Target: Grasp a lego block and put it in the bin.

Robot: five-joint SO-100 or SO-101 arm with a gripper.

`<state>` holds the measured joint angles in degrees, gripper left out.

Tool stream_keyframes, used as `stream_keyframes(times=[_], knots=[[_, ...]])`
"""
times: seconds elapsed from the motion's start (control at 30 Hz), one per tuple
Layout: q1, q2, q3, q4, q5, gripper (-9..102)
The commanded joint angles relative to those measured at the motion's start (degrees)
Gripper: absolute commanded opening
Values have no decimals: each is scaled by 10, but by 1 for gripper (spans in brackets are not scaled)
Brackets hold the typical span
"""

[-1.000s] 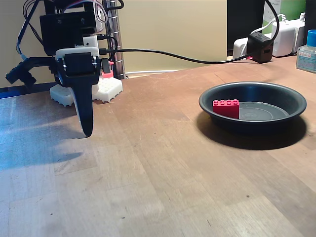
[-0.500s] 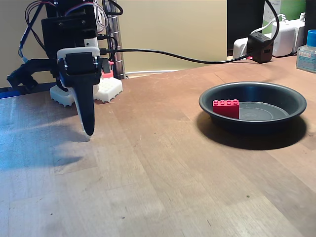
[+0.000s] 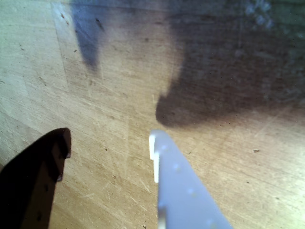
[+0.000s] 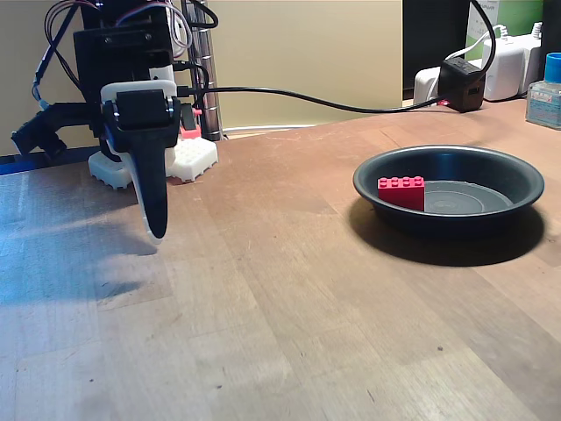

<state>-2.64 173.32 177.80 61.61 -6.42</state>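
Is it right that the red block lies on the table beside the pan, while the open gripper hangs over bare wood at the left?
Not quite. In the fixed view the block lies inside the pan, against its left wall, not on the table. The rest holds: the open gripper hangs over bare wood at the left.

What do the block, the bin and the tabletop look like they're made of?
Lego block: glossy red plastic with moulded studs. Bin: likely dark metal, with a satin sheen and a ringed bottom. Table: wood, with visible grain, plank seams and scratches.
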Motion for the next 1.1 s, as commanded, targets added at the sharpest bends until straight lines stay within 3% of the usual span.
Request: stream_keyframes(times=[0.0, 0.2, 0.43, 1.07], knots=[[4, 0, 29, -6, 4, 15], [27, -1, 29, -6, 3, 14], [40, -1, 29, -7, -4, -1], [34, 7, 29, -2, -4, 0]])
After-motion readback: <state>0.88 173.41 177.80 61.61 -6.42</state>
